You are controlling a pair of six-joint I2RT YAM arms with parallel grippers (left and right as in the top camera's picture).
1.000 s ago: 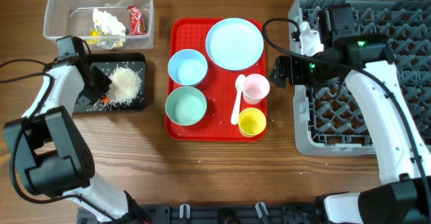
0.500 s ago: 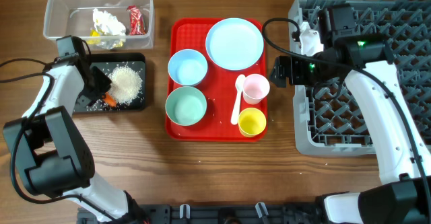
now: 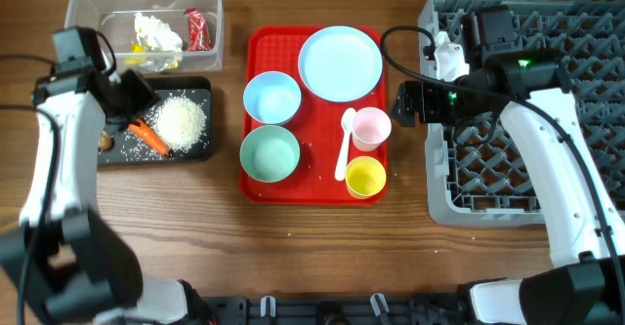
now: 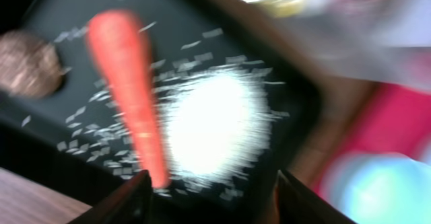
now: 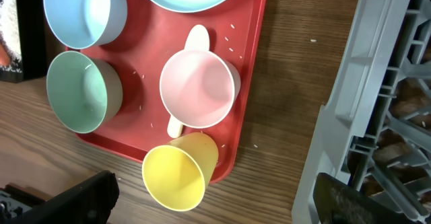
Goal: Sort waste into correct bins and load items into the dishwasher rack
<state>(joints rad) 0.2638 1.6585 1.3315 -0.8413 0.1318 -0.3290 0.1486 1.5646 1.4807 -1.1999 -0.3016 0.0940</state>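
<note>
One carrot [image 3: 148, 137] lies in the black tray [image 3: 200, 99] beside the rice heap [image 3: 181, 120], with a brown lump [image 3: 105, 142] near the tray's left end. Above it the left gripper [image 4: 214, 197] is spread and holds nothing, so it should rise straight up, lest a finger drag the carrot or scatter rice. Spread wide and empty, the right gripper [image 5: 212, 197] hovers over the table between the red tray [image 5: 250, 56] and the dish rack.

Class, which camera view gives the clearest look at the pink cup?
The right wrist view: the pink cup is large and sharp, its mouth towards the camera, on the red tray. The overhead view shows it small. The left wrist view does not show it.
</note>
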